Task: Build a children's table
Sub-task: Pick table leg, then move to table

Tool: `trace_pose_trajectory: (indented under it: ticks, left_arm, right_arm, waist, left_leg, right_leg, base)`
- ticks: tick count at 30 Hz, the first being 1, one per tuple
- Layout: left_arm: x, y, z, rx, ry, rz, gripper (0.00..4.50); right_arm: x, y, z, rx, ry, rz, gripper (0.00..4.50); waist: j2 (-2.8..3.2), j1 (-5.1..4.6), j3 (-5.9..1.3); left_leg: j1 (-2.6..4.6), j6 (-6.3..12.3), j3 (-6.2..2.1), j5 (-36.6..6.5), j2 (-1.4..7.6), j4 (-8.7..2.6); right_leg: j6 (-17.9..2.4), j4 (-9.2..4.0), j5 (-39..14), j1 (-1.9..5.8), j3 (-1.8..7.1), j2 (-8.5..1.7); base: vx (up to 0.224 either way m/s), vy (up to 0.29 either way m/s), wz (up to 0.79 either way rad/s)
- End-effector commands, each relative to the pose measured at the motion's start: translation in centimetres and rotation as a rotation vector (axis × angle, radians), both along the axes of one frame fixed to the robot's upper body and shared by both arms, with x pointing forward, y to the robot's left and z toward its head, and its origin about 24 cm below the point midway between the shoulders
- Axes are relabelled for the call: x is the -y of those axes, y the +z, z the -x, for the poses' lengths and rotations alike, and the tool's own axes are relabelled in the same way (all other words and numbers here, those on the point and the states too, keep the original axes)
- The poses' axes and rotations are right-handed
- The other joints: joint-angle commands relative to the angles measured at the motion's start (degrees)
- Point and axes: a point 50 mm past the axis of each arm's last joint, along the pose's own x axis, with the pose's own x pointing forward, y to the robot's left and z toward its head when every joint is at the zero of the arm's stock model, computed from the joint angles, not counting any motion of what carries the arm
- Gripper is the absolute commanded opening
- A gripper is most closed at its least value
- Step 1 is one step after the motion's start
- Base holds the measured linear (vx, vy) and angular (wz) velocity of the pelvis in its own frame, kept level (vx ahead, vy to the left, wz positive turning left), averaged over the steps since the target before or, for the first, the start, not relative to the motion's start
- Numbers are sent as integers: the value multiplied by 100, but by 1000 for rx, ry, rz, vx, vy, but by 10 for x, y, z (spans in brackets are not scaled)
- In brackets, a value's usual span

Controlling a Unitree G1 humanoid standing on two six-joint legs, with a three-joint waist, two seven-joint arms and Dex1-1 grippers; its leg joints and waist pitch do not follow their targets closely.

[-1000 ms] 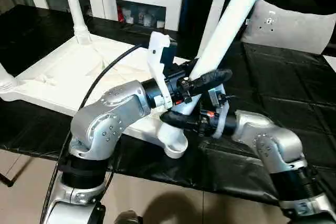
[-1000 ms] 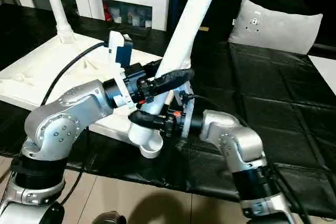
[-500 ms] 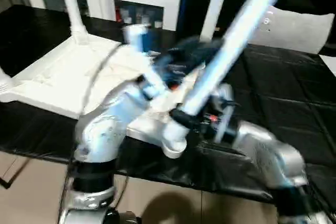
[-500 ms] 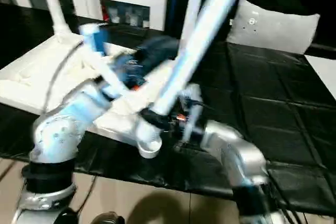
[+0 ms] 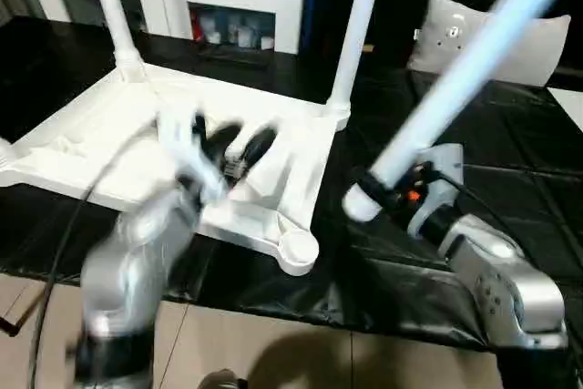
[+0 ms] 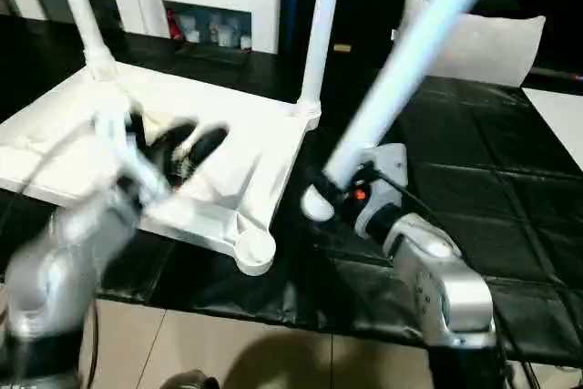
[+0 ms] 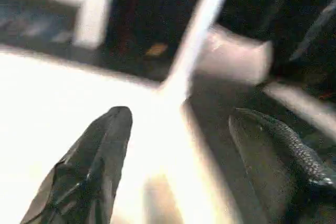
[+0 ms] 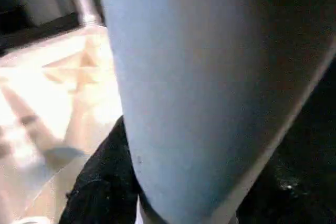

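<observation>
The white tabletop (image 5: 109,134) lies upside down on a black-covered surface. One leg (image 5: 114,15) stands in its far left corner and another leg (image 5: 351,34) in its far right corner. The near right corner socket (image 5: 297,249) is empty. My right gripper (image 5: 383,184) is shut on the thick lower end of a third leg (image 5: 455,70). That leg tilts up to the right, and its end hangs just right of the empty socket. My left gripper (image 5: 241,143) is open and holds nothing, hovering over the tabletop's ribbed underside; its fingers (image 7: 89,171) stand wide apart.
A white cabinet (image 5: 228,6) with glass doors stands behind the work surface. A grey pillow (image 5: 455,38) lies at the back right. Tan floor (image 5: 273,353) runs along the near edge of the black cover (image 5: 474,161).
My left gripper came off the tilted leg and drew back to the left over the tabletop. The right gripper swung the leg's lower end rightward, away from the near corner socket.
</observation>
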Motion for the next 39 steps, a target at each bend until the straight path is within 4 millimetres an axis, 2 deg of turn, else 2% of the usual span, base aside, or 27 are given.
trace_pose_trajectory:
  ticks: [1,2,4,7,8,9,12,19,20,21,23,24,25,26,27,28,29,30,31,32,33,34,35,36,37,38,39]
  left_arm:
    - [-4,-2,2,-10,75,-64,342]
    - [-9,-5,6,-7,139,-97,342]
    - [-15,-8,7,4,198,-112,342]
    - [-22,-8,7,65,272,-156,342]
    - [-26,-12,10,61,280,-176,342]
    - [-27,-16,13,51,283,-205,342]
    - [-28,-22,18,28,281,-231,342]
    - [-25,-32,18,19,303,-206,342]
    - [-25,-33,18,17,305,-208,342]
    - [-22,-33,19,14,295,-201,342]
    - [-20,-33,20,10,283,-198,342]
    - [-19,-35,21,3,274,-205,342]
    - [-19,-36,20,1,278,-211,342]
    - [-20,-35,19,3,280,-212,342]
    - [-19,-34,19,5,280,-212,342]
    - [-19,-33,18,13,279,-210,342]
    - [-19,-33,16,19,279,-208,342]
    - [-21,-34,16,16,294,-216,342]
    - [-23,-35,16,12,309,-225,342]
    - [-23,-33,17,14,303,-220,342]
    - [-23,-32,18,16,292,-214,342]
    - [-22,-31,18,19,287,-219,342]
    - [-22,-31,18,22,287,-232,342]
    - [-22,-31,18,24,285,-241,342]
    - [-24,-31,18,27,295,-247,342]
    - [-24,-31,19,26,303,-241,342]
    - [-25,-31,19,25,309,-236,342]
  right_arm:
    - [4,6,1,75,-63,53,191]
    - [7,5,5,62,-87,13,191]
    - [8,10,9,78,-87,-109,191]
    - [10,10,10,85,-111,-153,191]
    - [10,1,12,49,-123,-149,191]
    - [11,-9,14,6,-151,-119,191]
    - [10,-21,19,-45,-170,-81,191]
    - [12,-22,16,-23,-191,-84,191]
    - [11,-22,17,-32,-188,-73,191]
    - [11,-23,18,-39,-186,-65,191]
    - [11,-24,21,-45,-185,-64,191]
    - [13,-26,24,-52,-190,-68,191]
    - [15,-26,25,-53,-196,-66,191]
    - [16,-26,25,-54,-201,-72,191]
    - [16,-25,24,-53,-203,-75,191]
    - [17,-25,23,-50,-203,-70,191]
    - [17,-26,22,-48,-200,-62,191]
    - [16,-29,23,-55,-195,-50,191]
    - [16,-31,24,-62,-191,-32,191]
    - [14,-29,28,-63,-168,-37,191]
    - [13,-27,30,-60,-156,-48,191]
    - [14,-27,31,-61,-155,-47,191]
    - [15,-29,30,-65,-165,-36,191]
    - [16,-29,29,-68,-172,-28,191]
    - [16,-30,27,-73,-203,-59,191]
    - [15,-29,26,-73,-211,-70,191]
    - [15,-29,25,-72,-215,-77,191]
  waist:
    - [53,-38,-369]
    - [86,-54,-359]
    - [80,-73,-339]
    - [59,-123,-322]
    - [28,-141,-315]
    - [109,-140,-299]
    - [78,-194,-303]
    - [99,-241,-293]
    - [136,-234,-300]
    - [134,-239,-307]
    - [115,-223,-317]
    - [151,-199,-346]
    - [56,-132,-307]
    - [21,-80,-322]
    - [20,-31,-329]
    - [23,87,-337]
    - [48,111,-361]
    - [150,87,-379]
    - [183,42,-387]
    - [218,-51,-411]
    - [242,-234,-391]
    - [247,-338,-392]
    - [283,-383,-369]
    - [255,-454,-323]
    - [219,-486,-331]
    - [190,-492,-320]
    - [-10,-466,-342]
  left_leg:
    - [158,-478,-187,-1533,402,-480]
    - [185,-455,-181,-1631,390,-471]
    - [173,-372,-196,-1799,392,-490]
    - [171,-358,-227,-2026,403,-516]
    - [182,-369,-218,-2076,405,-513]
    - [178,-403,-227,-2136,394,-522]
    - [175,-476,-229,-2299,379,-524]
    - [178,-460,-235,-2386,381,-515]
    - [175,-457,-239,-2339,376,-514]
    - [173,-453,-237,-2300,380,-513]
    - [126,-265,-190,-2174,349,-481]
    - [284,-293,-11,-1976,370,-291]
    - [229,-269,18,-1995,311,-199]
    - [160,-184,-2,-1854,301,-189]
    - [132,-74,-14,-1755,289,-119]
    - [-92,620,-260,-1228,341,27]
    - [-88,746,-306,-1058,377,83]
    - [-53,930,-350,-926,404,28]
    - [-2,1046,-321,-932,401,-87]
    - [166,1322,-187,-991,335,-273]
    - [317,1546,-114,-1256,275,-452]
    - [414,1651,-106,-1304,268,-568]
    - [403,1624,-78,-1353,270,-674]
    - [287,1419,-49,-1645,292,-907]
    - [273,1358,-117,-1744,322,-930]
    - [284,1051,-120,-2044,340,-957]
    - [180,494,-34,-2564,262,-856]
  right_leg:
    - [-608,-481,-898,129,219,-448]
    - [-599,-503,-1003,98,227,-440]
    - [-561,-529,-1159,103,232,-438]
    - [-521,-564,-1508,86,219,-441]
    - [-491,-576,-1569,72,224,-440]
    - [-485,-580,-1668,54,231,-449]
    - [-436,-602,-1876,42,235,-440]
    - [-458,-623,-1913,12,241,-444]
    - [-460,-606,-1835,22,244,-444]
    - [-467,-599,-1714,28,245,-438]
    - [-543,-622,-1619,65,294,-524]
    - [-493,-737,-1759,-80,516,-499]
    - [-445,-786,-2124,-26,672,-549]
    - [-408,-782,-2188,74,747,-612]
    - [-392,-817,-2263,99,860,-686]
    - [-497,-912,-2266,263,929,-1205]
    - [-562,-929,-2224,243,921,-1278]
    - [-711,-902,-2044,185,836,-1158]
    - [-759,-838,-1833,151,722,-975]
    - [-785,-698,-1394,49,455,-599]
    - [-695,-538,-1303,-78,125,-282]
    - [-562,-290,-1168,-181,-163,-81]
    - [-445,-100,-1130,-227,-298,11]
    - [-42,287,-967,-176,-499,74]
    - [116,381,-830,-136,-528,11]
    - [168,313,-695,-104,-525,-158]
    - [144,-192,-991,0,-245,-650]
  base:
    - [0,0,0]
    - [0,0,0]
    - [0,0,0]
    - [0,0,0]
    - [0,0,0]
    - [0,0,0]
    - [0,0,0]
    - [0,0,0]
    - [0,0,0]
    - [0,0,0]
    - [0,0,0]
    - [0,0,0]
    - [0,0,0]
    - [19,42,-26]
    - [35,79,-27]
    - [35,79,-27]
    - [7,115,-8]
    - [3,151,4]
    - [3,151,4]
    - [-13,181,7]
    - [-24,203,4]
    - [-24,203,4]
    - [-23,201,10]
    - [-39,157,8]
    - [-39,157,8]
    - [-62,106,-6]
    - [-82,75,6]
